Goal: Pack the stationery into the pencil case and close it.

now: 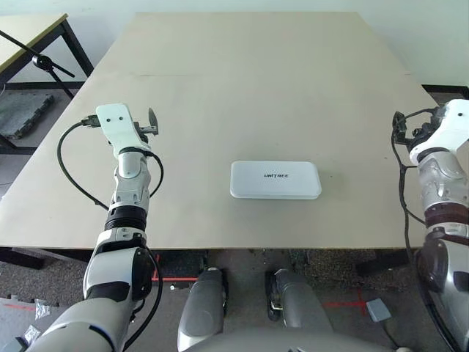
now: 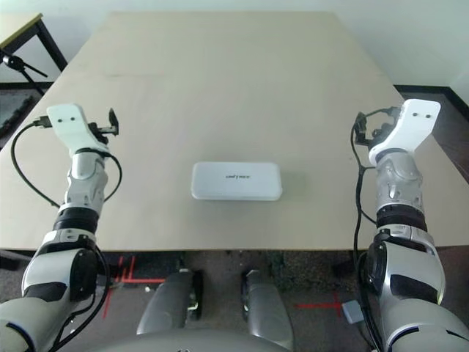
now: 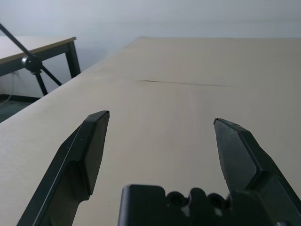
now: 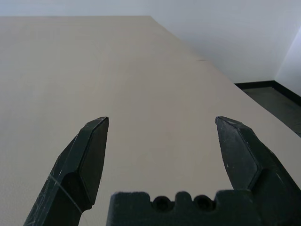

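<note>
Lower centre of head view: pencil case (image 1: 275, 180) lying flat on bench (image 1: 256, 81), lid shut; white smooth plastic, rectangular, rounded corners, dark lettering on top. Left of frame: left tool (image 3: 160, 141), matte black tapered fingers spread wide, nothing between them. Right of frame: right tool (image 4: 162, 143), likewise spread wide and empty. Both well apart from case. Beyond: matte beige bench surface, one faint crease (image 3: 188, 83) far across.

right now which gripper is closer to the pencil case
The left gripper: it sits nearer the closed white pencil case; the right gripper hangs farther out.
</note>
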Controlling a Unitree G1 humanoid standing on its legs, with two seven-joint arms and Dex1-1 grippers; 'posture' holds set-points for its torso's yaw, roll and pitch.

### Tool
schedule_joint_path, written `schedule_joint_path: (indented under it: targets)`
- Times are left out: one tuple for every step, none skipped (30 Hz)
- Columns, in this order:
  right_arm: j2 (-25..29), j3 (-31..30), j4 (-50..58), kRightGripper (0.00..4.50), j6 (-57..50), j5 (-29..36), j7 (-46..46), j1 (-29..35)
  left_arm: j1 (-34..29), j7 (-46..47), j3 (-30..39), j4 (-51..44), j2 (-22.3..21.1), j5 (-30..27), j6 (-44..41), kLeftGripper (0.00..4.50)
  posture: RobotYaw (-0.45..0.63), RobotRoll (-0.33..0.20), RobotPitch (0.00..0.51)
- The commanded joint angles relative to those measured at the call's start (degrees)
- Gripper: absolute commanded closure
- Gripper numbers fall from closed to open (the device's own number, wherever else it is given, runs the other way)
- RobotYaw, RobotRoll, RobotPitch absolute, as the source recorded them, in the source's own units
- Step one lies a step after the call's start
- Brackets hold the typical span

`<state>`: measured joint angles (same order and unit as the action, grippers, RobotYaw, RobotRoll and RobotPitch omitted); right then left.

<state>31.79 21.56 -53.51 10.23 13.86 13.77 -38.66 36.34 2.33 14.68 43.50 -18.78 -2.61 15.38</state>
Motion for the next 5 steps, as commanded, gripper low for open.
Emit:
schedule_joint_path:
  targets:
    - [-0.3,0.6,0.0,0.0,0.3,0.6,0.4,0.6,-2.1,-0.7,0.8,-1.7,-0.9,-1.1,-0.7,0.01,0.12,0.0,0.119]
    - [-0.4,0.6,0.3,0.0,0.2,0.6,0.5,0.7,-2.6,-0.3,1.1,-2.4,-1.3,-1.1,-0.9,0.01,0.13,0.0,0.121]
    - [-0.5,0.6,0.5,0.0,0.1,0.7,0.6,0.8,-3.1,0.0,1.6,-3.1,-1.7,-1.4,-1.1,0.01,0.13,0.0,0.122]
    - [-0.7,0.5,0.5,0.0,0.0,0.9,1.0,0.5,-3.3,0.0,2.3,-3.3,-1.8,-2.3,-1.6,0.01,0.13,0.0,0.124]
    - [-0.9,0.6,0.3,0.0,-0.2,1.1,1.4,0.2,-3.5,0.0,2.6,-3.3,-1.9,-2.6,-2.0,0.01,0.13,0.0,0.124]
